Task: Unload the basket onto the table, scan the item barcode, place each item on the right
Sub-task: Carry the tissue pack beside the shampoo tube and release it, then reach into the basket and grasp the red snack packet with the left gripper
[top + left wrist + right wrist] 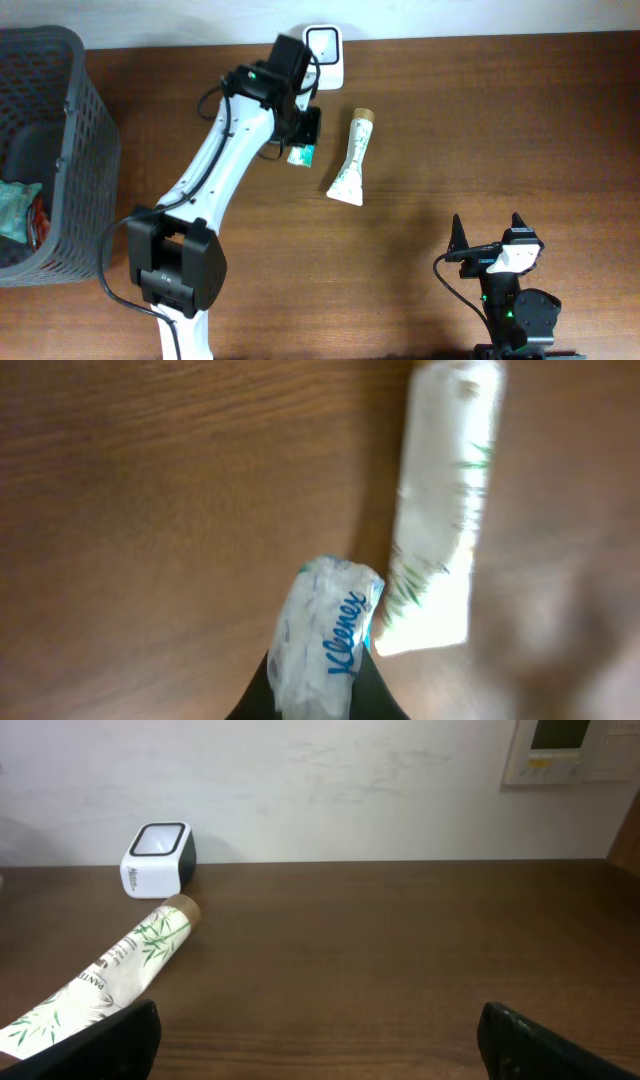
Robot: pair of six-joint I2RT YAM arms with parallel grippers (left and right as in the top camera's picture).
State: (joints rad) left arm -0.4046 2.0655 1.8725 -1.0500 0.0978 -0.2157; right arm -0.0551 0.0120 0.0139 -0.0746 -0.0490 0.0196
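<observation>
My left gripper (301,140) is shut on a small white Kleenex tissue pack (302,155), just in front of the white barcode scanner (325,50) at the table's back edge. In the left wrist view the pack (325,635) stands pinched between the dark fingers (385,695), well above the wood. A white tube with green leaf print (352,158) lies on the table to the right of the pack. My right gripper (490,235) stands open near the front right, nothing between its fingers (120,1040). The right wrist view shows the scanner (157,858) and the tube (100,975) at the far left.
A dark mesh basket (85,110) with several packaged items inside stands at the left edge. A wall runs behind the table's back edge, just beyond the scanner. The tube (440,510) lies close to the right of the held pack.
</observation>
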